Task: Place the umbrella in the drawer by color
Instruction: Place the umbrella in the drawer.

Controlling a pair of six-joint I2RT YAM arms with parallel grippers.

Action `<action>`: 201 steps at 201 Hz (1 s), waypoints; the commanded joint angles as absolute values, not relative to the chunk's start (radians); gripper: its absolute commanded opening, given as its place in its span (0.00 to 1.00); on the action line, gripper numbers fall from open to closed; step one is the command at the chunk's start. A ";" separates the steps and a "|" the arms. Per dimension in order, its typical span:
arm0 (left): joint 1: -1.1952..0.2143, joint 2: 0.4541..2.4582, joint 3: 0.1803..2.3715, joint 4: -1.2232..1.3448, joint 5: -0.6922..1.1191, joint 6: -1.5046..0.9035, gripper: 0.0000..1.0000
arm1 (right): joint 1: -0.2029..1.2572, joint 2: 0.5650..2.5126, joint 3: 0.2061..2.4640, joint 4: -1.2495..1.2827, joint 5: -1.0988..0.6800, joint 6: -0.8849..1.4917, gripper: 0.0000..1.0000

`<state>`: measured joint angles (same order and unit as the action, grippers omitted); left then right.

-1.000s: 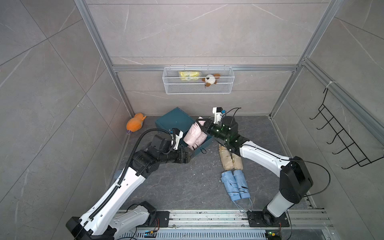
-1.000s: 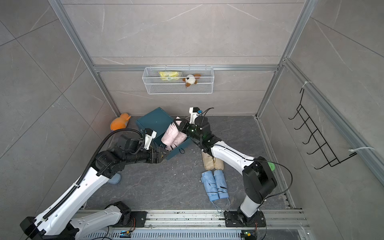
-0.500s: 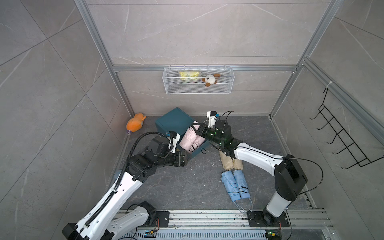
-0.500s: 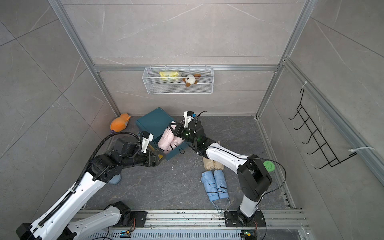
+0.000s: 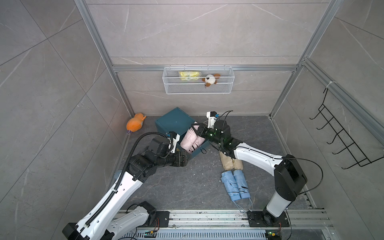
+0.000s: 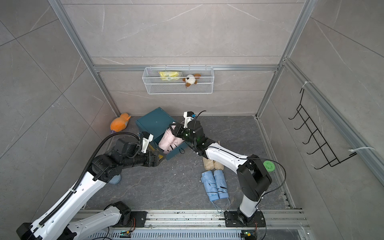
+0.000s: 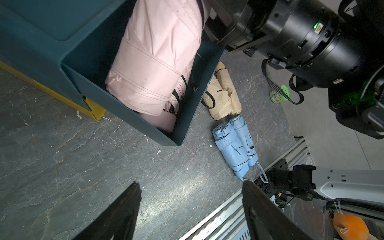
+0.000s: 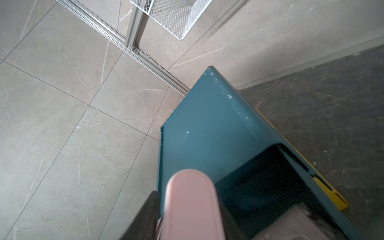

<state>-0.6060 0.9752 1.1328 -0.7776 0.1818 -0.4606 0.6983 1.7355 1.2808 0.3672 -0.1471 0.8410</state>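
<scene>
Fig. 1. My cell: grey marble-tile walls in aluminium framing, dark stone floor — white wire basket on the back wall, black hook rack on my right — evenly lit.

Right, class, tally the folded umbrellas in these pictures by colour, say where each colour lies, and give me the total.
Pink umbrellas: 2, in the teal drawer
Beige umbrellas: 2, on the floor
Blue umbrellas: 2, on the floor
Total: 6
</scene>
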 commanded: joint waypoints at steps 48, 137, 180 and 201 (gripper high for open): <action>-0.589 0.976 1.149 -0.764 0.172 -0.455 0.80 | 0.703 1.669 1.343 0.214 -0.033 0.707 0.77; -0.488 1.033 1.253 -0.783 0.158 -0.428 0.84 | 0.703 1.550 1.367 0.049 0.048 0.556 0.78; -0.386 1.101 1.317 -0.811 0.126 -0.430 0.90 | 0.703 1.437 1.296 -0.047 0.035 0.498 0.78; -0.304 1.139 1.327 -0.805 0.167 -0.443 0.91 | 0.703 1.385 1.262 -0.118 0.008 0.462 0.78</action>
<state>-0.3782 1.1065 1.2892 -0.7860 0.1490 -0.4519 0.6983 1.4544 1.2991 -0.0135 0.0284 0.5297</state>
